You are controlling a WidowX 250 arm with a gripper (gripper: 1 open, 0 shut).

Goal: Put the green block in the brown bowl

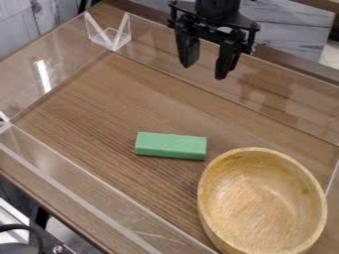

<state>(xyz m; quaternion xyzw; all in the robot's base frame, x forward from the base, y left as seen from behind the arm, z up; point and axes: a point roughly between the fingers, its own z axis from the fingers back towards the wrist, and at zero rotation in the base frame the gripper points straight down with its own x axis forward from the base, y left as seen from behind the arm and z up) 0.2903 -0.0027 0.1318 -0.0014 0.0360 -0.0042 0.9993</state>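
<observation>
The green block (171, 146) lies flat on the wooden table, near the middle of the camera view. To its lower right sits the brown bowl (263, 202), wide, shallow and with nothing in it. My gripper (208, 60) hangs in the air at the top of the view, pointing down, well above and behind the block. Its black fingers (188, 52) stand apart with nothing between them. It touches neither block nor bowl.
A clear plastic wall (54, 159) rims the wooden tabletop (119, 99) on the left and front. A folded clear plastic stand (109, 32) sits at the back left. The table's front edge drops off at the lower left.
</observation>
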